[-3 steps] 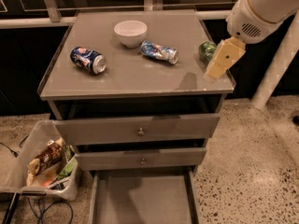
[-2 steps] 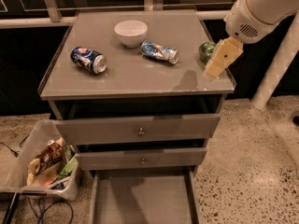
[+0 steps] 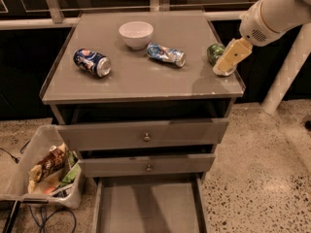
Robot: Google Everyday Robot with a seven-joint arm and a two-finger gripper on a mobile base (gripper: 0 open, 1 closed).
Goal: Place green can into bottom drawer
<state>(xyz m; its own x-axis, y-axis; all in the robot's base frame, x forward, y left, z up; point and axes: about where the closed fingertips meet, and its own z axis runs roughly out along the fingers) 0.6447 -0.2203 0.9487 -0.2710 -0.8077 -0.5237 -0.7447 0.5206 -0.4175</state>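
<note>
Green can (image 3: 214,52) unmoved, claw (image 3: 226,63) still beside.

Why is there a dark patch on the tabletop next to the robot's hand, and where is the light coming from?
Camera view: that patch is the shadow of the gripper, which hangs by the green can at the right edge of the cabinet top; it falls left and nearer, so light probably comes from above-right. Camera view: the bottom drawer lies dimmer.

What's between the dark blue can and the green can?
Camera view: the dented light blue can, lying on its side. The end effector is at the green can, by the right edge.
</note>
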